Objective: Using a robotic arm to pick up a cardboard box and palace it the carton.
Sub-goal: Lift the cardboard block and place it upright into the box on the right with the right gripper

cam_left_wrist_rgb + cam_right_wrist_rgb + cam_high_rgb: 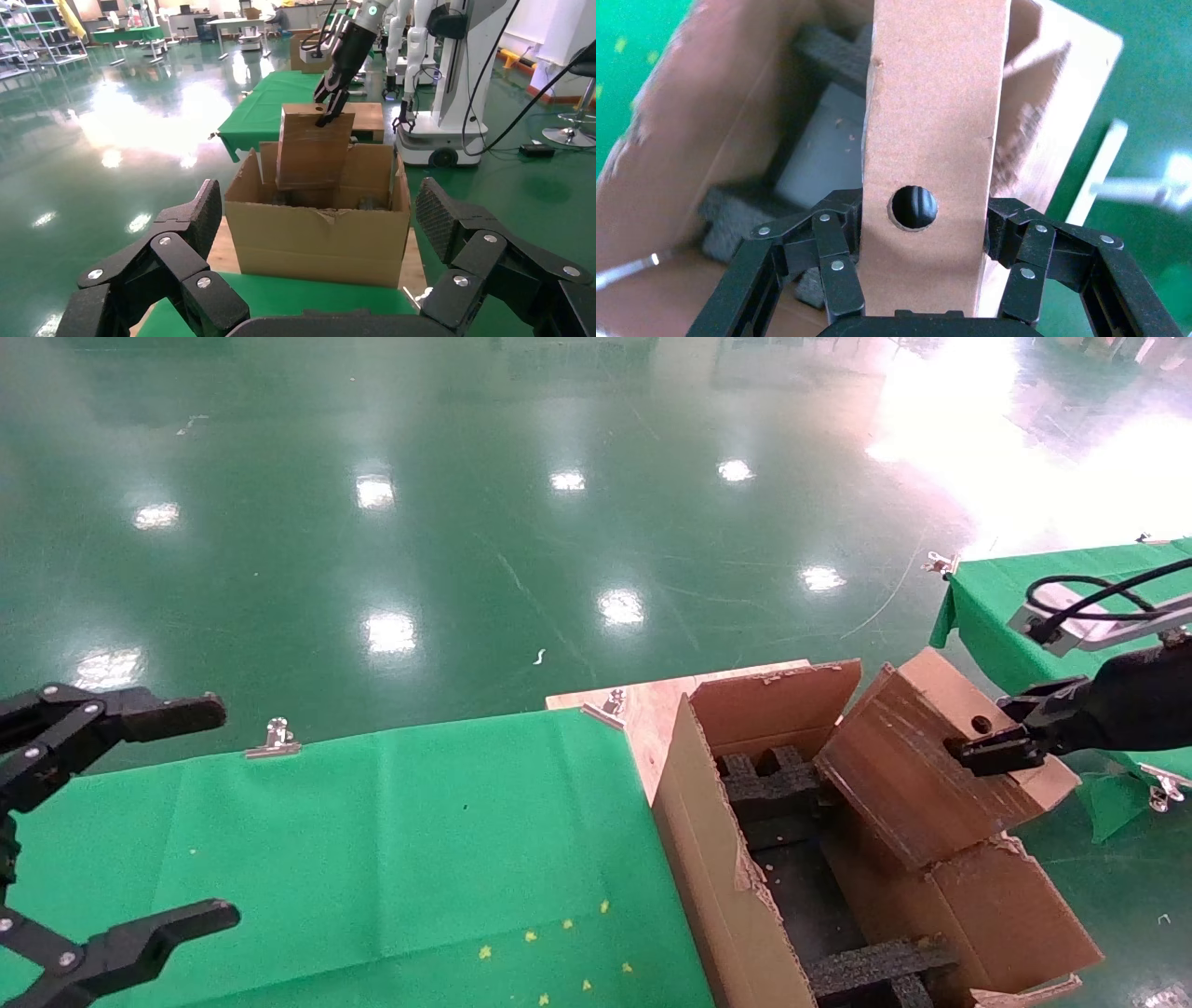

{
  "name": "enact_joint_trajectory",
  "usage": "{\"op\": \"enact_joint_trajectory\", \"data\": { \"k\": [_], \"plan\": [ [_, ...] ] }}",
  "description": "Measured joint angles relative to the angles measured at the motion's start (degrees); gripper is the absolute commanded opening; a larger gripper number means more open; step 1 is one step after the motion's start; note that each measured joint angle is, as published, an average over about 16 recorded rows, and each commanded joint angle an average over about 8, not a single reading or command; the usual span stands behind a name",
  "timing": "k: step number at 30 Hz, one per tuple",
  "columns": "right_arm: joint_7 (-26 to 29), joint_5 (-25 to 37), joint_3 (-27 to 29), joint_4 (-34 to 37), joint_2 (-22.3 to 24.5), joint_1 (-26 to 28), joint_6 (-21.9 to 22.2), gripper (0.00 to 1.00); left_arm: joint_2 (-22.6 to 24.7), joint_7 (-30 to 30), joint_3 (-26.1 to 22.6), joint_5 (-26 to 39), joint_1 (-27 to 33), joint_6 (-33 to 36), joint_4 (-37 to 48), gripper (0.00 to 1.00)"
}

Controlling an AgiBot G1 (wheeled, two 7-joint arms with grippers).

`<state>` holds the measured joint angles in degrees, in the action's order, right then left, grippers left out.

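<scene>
Gripping the cardboard box (917, 761) by its narrow holed end, the right gripper (1001, 738) is holding it tilted over the carton (726, 887), long axis slanting toward four o'clock, while the left gripper (112, 822) is hanging open at nine o'clock.

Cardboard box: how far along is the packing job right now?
Pickup looks done: the right gripper is shut on the cardboard box, held tilted over the carton. In hand: lowering it toward the black foam inserts. Left: seating and release. The left gripper hangs open over the green table.
</scene>
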<state>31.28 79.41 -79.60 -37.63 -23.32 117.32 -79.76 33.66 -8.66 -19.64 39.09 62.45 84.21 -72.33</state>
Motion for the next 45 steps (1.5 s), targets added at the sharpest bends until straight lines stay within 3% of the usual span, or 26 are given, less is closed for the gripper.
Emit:
{"op": "enact_joint_trajectory", "data": {
  "k": [10, 23, 34, 45],
  "plan": [
    [17.12, 0.56, -1.39, -4.65, 1.85, -4.03, 6.00, 0.00, 0.00, 0.00, -0.01, 0.00, 0.00, 0.00, 0.00, 1.00],
    [30.78, 2.85, -3.75, -12.85, 3.59, -9.06, 13.14, 0.00, -0.01, 0.01, -0.02, -0.01, 0.00, -0.01, 0.00, 1.00],
    [35.49, 4.79, -5.65, -14.95, 3.46, -12.85, 17.70, 0.00, -0.01, 0.01, -0.03, -0.02, 0.01, -0.01, 0.00, 1.00],
    [33.98, 4.50, -6.63, -10.80, -0.25, -16.08, 20.59, 0.00, -0.01, 0.02, -0.03, -0.02, 0.01, -0.01, 0.00, 1.00]
  ]
}}
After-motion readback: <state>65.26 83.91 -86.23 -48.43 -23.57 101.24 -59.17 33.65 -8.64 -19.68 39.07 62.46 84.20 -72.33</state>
